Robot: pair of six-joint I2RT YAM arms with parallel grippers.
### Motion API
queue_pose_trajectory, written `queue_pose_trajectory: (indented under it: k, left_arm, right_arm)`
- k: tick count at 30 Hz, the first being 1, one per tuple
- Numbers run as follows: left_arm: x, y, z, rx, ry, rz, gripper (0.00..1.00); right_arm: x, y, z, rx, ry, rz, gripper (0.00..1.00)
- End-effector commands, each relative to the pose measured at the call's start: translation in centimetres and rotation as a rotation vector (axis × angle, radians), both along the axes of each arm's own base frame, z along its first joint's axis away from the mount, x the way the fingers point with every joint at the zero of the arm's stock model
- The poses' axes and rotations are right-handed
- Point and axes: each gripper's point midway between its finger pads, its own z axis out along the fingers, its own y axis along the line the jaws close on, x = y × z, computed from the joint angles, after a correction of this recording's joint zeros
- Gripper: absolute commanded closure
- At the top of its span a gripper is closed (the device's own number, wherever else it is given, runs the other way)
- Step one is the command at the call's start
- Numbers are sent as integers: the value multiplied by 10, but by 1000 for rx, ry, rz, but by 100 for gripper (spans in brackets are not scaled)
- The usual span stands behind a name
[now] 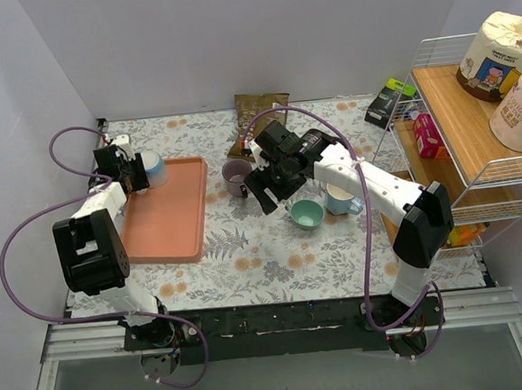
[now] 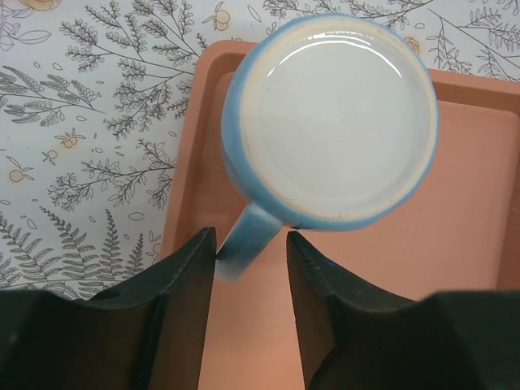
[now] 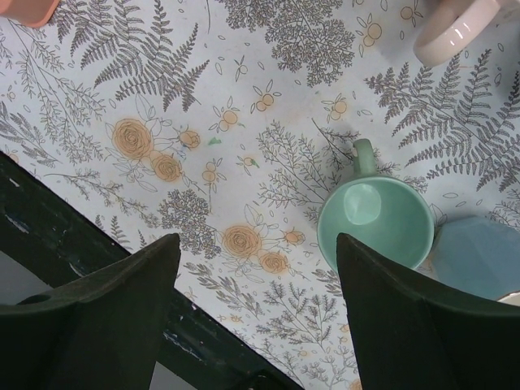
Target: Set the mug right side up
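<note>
A light blue mug (image 1: 153,167) stands upside down at the far left corner of the pink tray (image 1: 169,229). In the left wrist view its white base (image 2: 333,122) faces up and its handle (image 2: 244,244) points at me. My left gripper (image 1: 136,178) (image 2: 250,244) is open with the handle between its fingertips, close to the left finger and apart from the right one. My right gripper (image 1: 263,195) (image 3: 258,244) is wide open and empty above the floral cloth, between a purple mug (image 1: 237,174) and a green mug (image 1: 307,214).
The green mug (image 3: 375,219) is upright, beside an upright pale blue mug (image 1: 341,198). A brown bag (image 1: 260,105) and a black box (image 1: 389,102) lie at the back. A wire shelf (image 1: 472,124) with packages stands on the right.
</note>
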Motion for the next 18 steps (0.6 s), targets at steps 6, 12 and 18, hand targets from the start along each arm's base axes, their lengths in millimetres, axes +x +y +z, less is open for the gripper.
queue_pose_trajectory:
  k: [6, 12, 18]
  left_arm:
    - [-1, -12, 18, -52, -42, -38, 65]
    - [1, -17, 20, -40, -50, -43, 80]
    - [9, -16, 13, -4, -24, -10, 70]
  right_arm:
    - [1, 3, 4, 19, 12, -13, 16]
    - [2, 6, 1, 21, 16, -11, 17]
    - [1, 5, -1, 19, 23, -19, 18]
